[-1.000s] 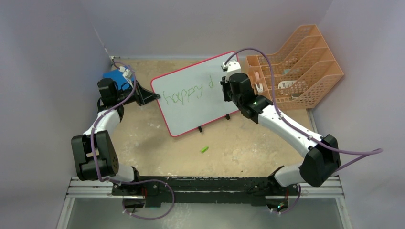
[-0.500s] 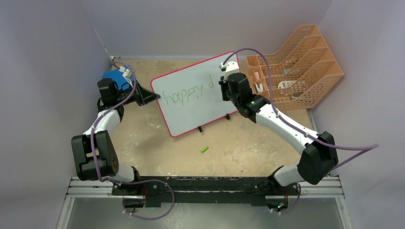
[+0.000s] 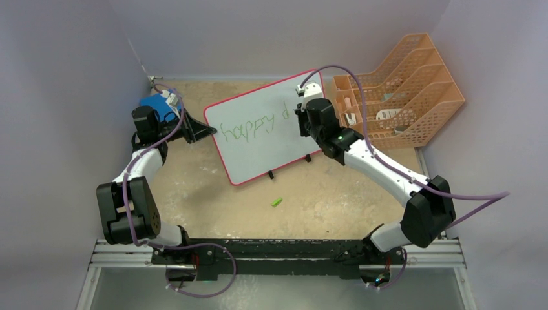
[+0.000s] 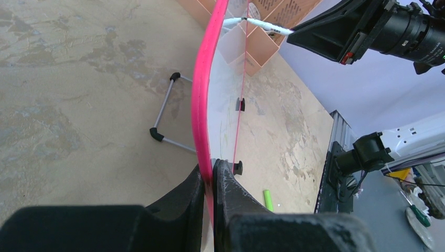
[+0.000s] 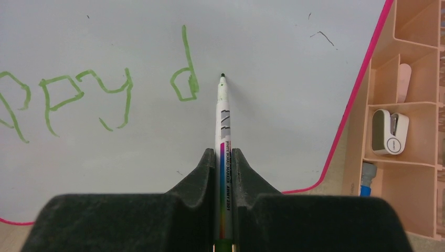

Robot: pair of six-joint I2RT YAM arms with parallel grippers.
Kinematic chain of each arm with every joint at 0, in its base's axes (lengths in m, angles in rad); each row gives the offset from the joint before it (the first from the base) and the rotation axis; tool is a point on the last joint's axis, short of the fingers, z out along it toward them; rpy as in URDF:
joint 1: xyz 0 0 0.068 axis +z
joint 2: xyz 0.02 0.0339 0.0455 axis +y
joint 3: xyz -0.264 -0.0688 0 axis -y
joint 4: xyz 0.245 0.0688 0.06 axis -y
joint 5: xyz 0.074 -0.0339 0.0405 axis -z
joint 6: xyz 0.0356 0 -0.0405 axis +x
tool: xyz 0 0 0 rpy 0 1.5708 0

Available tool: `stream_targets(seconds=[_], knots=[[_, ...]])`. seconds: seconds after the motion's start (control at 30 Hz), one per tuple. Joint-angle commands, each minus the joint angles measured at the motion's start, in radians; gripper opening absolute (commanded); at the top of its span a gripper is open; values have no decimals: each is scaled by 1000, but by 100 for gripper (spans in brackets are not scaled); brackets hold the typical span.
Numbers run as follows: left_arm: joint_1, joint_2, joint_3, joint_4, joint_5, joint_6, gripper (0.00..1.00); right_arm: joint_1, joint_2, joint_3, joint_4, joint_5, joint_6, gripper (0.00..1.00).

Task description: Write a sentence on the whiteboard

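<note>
The whiteboard (image 3: 258, 158) stands tilted on its feet in the middle of the table, red-rimmed. My left gripper (image 3: 209, 131) is shut on its left rim (image 4: 202, 94), one finger on each face. Green letters of the sentence (image 3: 249, 129) read "happy d" across the white face. My right gripper (image 5: 224, 157) is shut on a white marker (image 5: 222, 115) with a rainbow stripe. The marker's dark tip sits just right of the "d" (image 5: 184, 84), at or very near the board's surface (image 5: 288, 105). In the top view the right gripper (image 3: 302, 123) is at the board's right part.
An orange file rack (image 3: 404, 90) stands right behind the board's right edge, with a small white device (image 5: 390, 131) in one slot. A green cap (image 3: 276, 202) lies on the table before the board. A blue pad (image 3: 155, 103) sits behind my left wrist.
The right arm's elbow has drifted left and its gripper has edged slightly left beside the "d". The writing looks the same. The left arm has not moved.
</note>
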Motion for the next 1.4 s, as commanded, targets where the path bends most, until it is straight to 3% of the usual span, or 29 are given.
stream_targets(seconds=[0.0, 1.37], knots=[[-14, -20, 25, 9, -8, 44, 0, -5, 0, 57, 44, 4, -13, 0], [-14, -20, 25, 9, -12, 44, 0, -5, 3, 37, -43, -90, -27, 0]])
